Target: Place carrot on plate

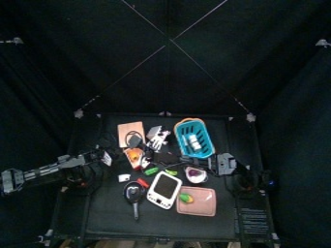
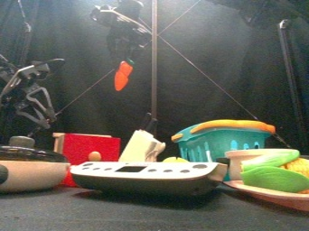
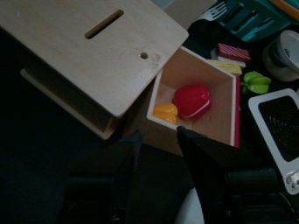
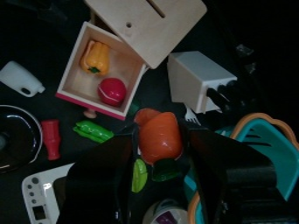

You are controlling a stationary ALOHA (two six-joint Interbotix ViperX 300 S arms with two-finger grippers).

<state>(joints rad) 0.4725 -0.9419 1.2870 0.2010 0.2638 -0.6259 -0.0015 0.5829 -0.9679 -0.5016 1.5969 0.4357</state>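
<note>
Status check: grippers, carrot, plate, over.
Right gripper shut on carrot, high above the clutter. Left gripper idle beside wooden box. Plate holds green food, partly free.

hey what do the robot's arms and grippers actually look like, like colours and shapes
Both arms are black, built of jointed segments. In the top view the left arm shows grey metallic patches along its links. Each gripper ends in two flat, dark jaws: the left gripper looks matte black, and so does the right gripper. In the front view thin black cables loop around the raised arm. No markings are readable.

table (image 1: 91, 208) — black | on it: plate (image 1: 202, 206); teal basket (image 1: 195, 137); white device (image 1: 163, 190)
</note>
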